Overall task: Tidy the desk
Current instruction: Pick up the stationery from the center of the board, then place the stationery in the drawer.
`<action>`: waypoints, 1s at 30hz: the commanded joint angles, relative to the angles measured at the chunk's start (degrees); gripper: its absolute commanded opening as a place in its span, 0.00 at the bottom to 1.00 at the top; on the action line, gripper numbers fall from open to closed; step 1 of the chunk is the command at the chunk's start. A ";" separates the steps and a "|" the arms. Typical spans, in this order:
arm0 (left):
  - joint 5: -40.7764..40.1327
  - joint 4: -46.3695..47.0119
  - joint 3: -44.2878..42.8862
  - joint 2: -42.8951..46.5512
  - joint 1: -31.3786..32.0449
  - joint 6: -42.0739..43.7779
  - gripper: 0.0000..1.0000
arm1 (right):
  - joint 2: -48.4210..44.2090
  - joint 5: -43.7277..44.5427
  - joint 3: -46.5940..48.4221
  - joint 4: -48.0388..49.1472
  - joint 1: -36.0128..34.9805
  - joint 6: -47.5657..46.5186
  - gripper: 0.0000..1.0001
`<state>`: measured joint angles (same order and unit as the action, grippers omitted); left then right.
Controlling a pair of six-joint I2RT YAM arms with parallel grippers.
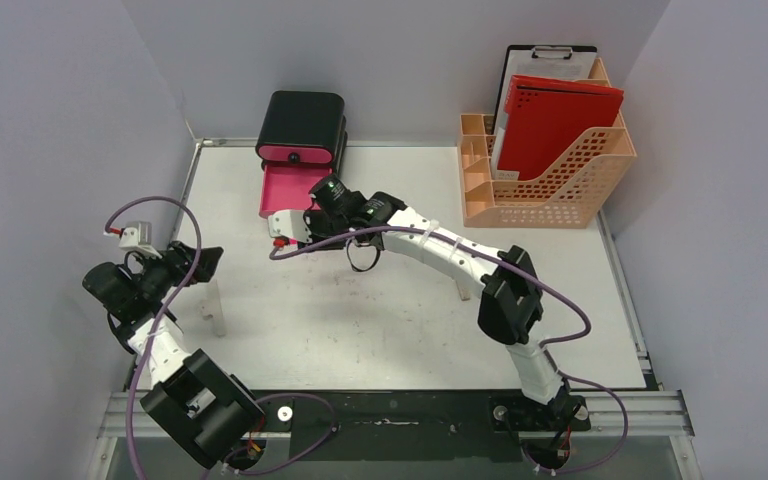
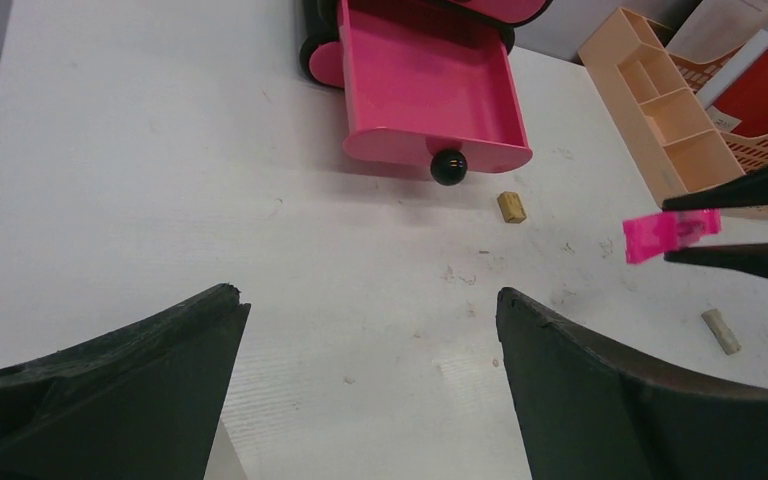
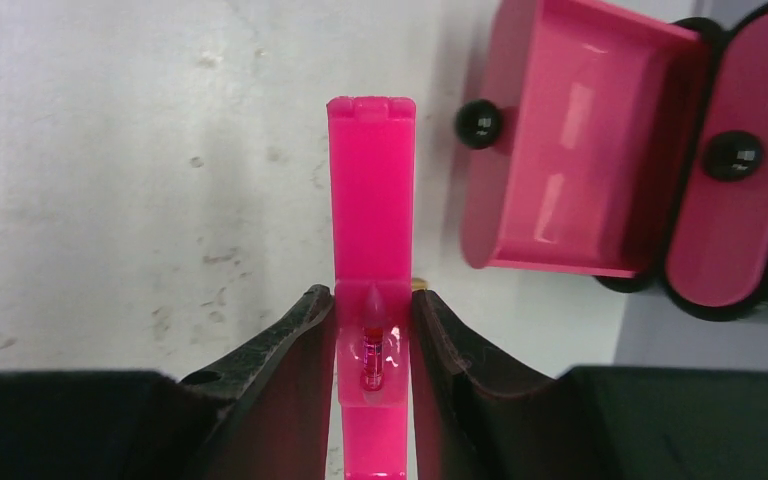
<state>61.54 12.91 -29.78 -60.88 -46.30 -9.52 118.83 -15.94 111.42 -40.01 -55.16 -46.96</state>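
The desk (image 1: 380,320) is a scuffed white tabletop. My right gripper (image 3: 372,305) is shut on a flat, translucent pink plastic case (image 3: 370,210) that sticks out past the fingertips, with a small cartridge visible inside. It hovers just in front of the open pink drawer (image 3: 570,150). The left wrist view shows the same case (image 2: 665,235) pinched between the right fingers (image 2: 750,190), above the desk (image 2: 160,180). My left gripper (image 2: 370,300) is open and empty over bare desk at the left (image 1: 205,262). In the top view the right wrist (image 1: 305,222) hides the case.
A black drawer box (image 1: 302,125) stands at the back, its lower pink drawer (image 1: 285,190) pulled out and empty. An orange file rack (image 1: 545,170) with a red folder (image 1: 555,120) is at the back right. Two small tan stubs (image 2: 511,207) (image 2: 720,331) lie on the desk.
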 commanded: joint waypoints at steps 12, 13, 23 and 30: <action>6.36 6.99 1.50 0.40 -1.94 -1.56 0.96 | 13.23 10.12 18.98 15.56 0.66 1.30 0.08; 6.55 7.06 1.62 0.48 -2.01 -1.56 0.96 | 13.70 10.23 19.21 16.75 0.72 1.26 0.08; 7.38 7.62 2.09 0.50 -2.71 -1.40 0.96 | 18.93 12.27 22.07 26.43 1.69 1.16 0.09; 7.65 7.83 2.27 0.09 -2.71 -1.14 0.96 | 21.89 11.32 22.95 30.85 2.82 0.82 0.09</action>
<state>67.44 17.45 -27.59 -60.93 -48.49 -11.38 139.50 -4.95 131.26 -14.90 -53.25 -46.19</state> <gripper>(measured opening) 0.963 0.284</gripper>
